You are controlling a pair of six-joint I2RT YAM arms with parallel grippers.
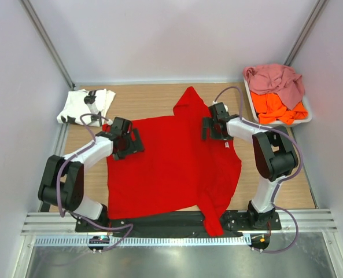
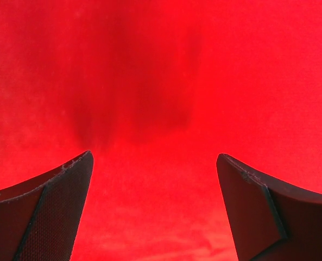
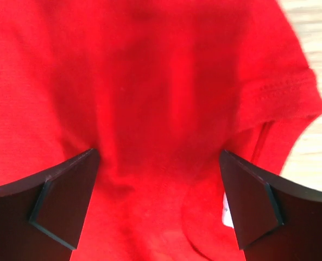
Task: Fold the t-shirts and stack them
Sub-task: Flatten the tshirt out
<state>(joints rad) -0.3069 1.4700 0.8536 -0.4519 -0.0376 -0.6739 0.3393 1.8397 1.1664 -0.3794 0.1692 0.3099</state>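
A bright red t-shirt point(image 1: 174, 165) lies spread over the middle of the table, one sleeve pointing to the back and part of it hanging over the near edge. My left gripper point(image 1: 126, 142) hovers open over the shirt's left edge; its wrist view is filled with red cloth point(image 2: 161, 81). Over the shirt's right side near the collar, my right gripper point(image 1: 213, 128) also stands open, with red cloth point(image 3: 150, 98) and a white label point(image 3: 226, 211) below. A folded white t-shirt with black print point(image 1: 85, 105) lies at the back left. Orange point(image 1: 278, 108) and dusty pink point(image 1: 275, 78) t-shirts sit bunched in the tray.
The pale shallow tray point(image 1: 305, 117) stands at the back right corner. Grey walls close in the table on the left, back and right. A metal rail point(image 1: 177, 223) runs along the near edge by the arm bases.
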